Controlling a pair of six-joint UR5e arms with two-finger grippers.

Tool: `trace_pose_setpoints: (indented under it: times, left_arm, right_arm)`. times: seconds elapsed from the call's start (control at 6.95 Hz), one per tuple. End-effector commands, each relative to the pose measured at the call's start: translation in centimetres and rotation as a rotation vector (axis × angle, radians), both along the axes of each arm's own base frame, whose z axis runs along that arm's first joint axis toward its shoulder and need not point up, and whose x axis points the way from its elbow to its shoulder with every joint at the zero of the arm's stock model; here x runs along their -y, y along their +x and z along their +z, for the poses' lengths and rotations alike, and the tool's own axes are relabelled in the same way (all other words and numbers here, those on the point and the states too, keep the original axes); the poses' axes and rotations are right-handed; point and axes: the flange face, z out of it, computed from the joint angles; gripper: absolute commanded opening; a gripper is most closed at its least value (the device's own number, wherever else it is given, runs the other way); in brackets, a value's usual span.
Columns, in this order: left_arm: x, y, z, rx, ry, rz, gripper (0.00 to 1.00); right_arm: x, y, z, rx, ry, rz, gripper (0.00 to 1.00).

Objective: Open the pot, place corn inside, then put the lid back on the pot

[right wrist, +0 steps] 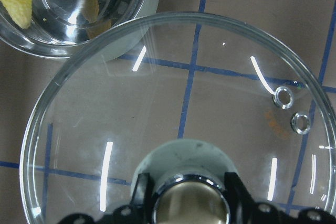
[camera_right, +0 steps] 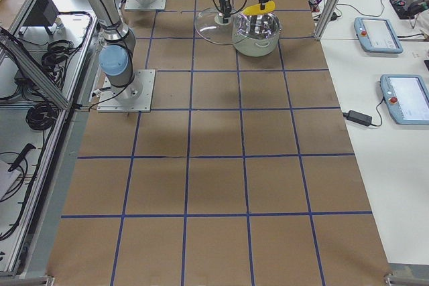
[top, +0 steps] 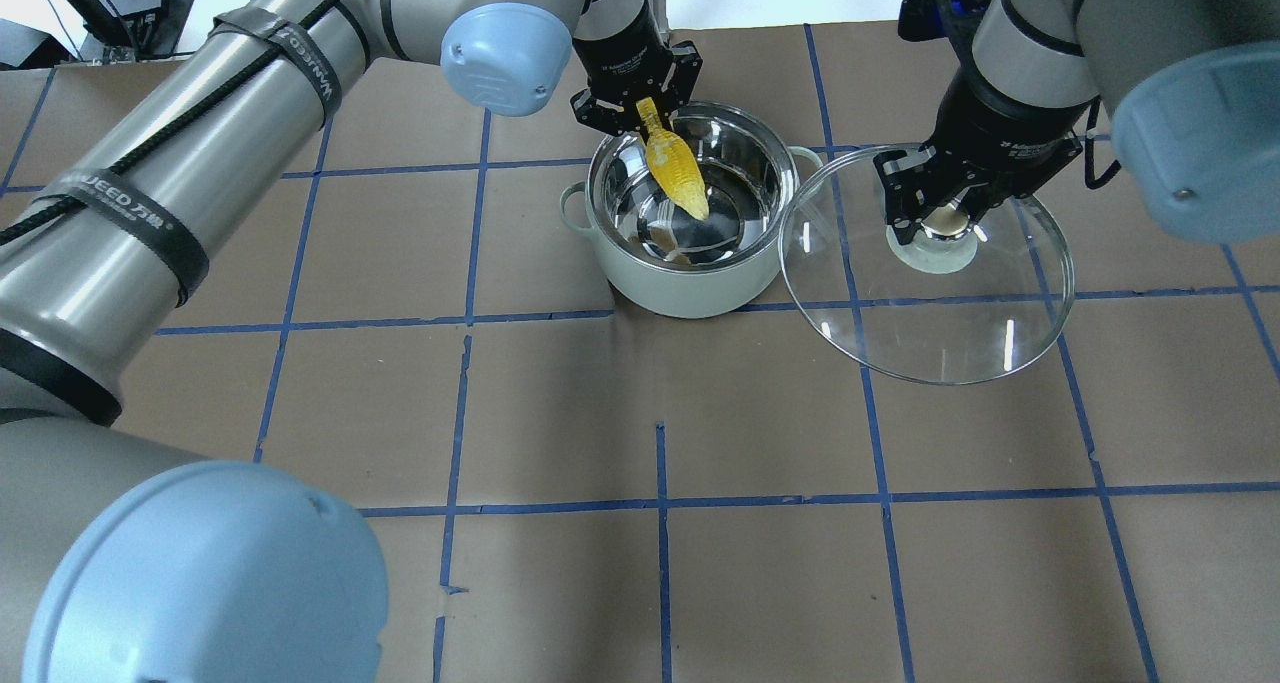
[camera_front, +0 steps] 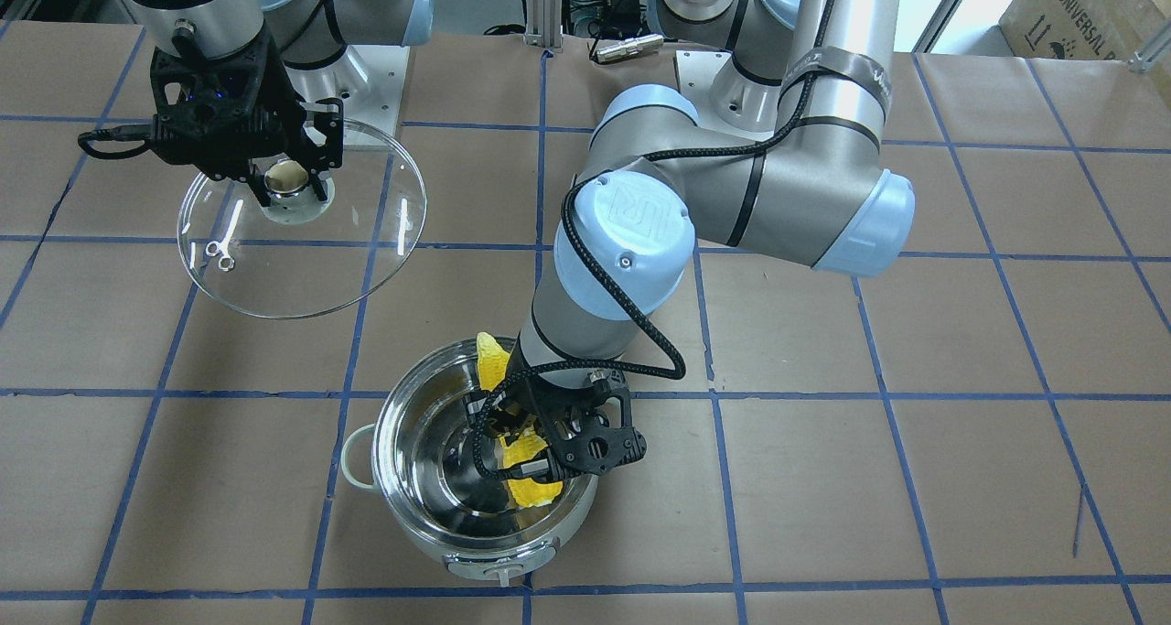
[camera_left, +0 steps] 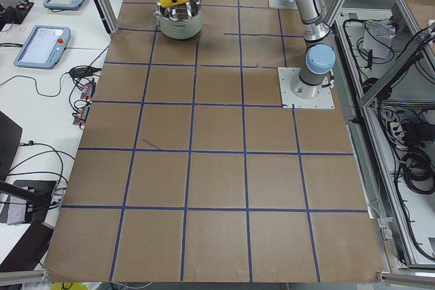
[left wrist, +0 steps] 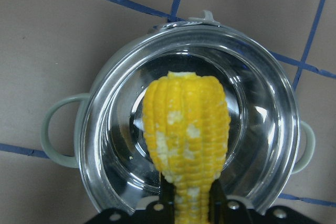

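Observation:
The pot stands open on the table, mint-green outside and shiny inside. My left gripper is shut on the yellow corn and holds it slanting down over the pot's bowl. The left wrist view shows the corn above the pot's rim. My right gripper is shut on the knob of the clear glass lid and holds it tilted beside the pot, its edge overlapping the pot's side. In the front view the lid hangs under the right gripper.
The table is covered in brown paper with a blue tape grid. The arm bases are bolted at the robot's side. Teach pendants lie on a white bench past the table's far edge.

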Motion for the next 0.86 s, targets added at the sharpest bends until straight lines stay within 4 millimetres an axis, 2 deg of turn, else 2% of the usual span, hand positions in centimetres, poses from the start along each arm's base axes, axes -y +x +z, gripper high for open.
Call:
trace_pose_setpoints:
  times: [0.0,0.14,0.58,0.72]
  left_arm:
    - [0.4,0.0,-0.8,-0.003,-0.004,-0.012,0.61]
    - [0.5,0.0,-0.9,-0.001,-0.004,-0.018,1.0]
    - [0.4,0.0,-0.8,-0.002,-0.002,-0.019,1.0]
    - [0.6,1.2,0.7,-0.002,-0.034,-0.047,1.0]
  right_arm:
    - [-0.1,0.0,0.2,0.003,-0.011,0.0,0.3]
    - [-0.1,0.0,0.2,0.004,-0.011,0.0,0.3]
    - [0.1,0.0,0.2,0.004,-0.038,-0.002,0.3]
    - [0.1,0.0,0.2,0.004,-0.038,-0.002,0.3]
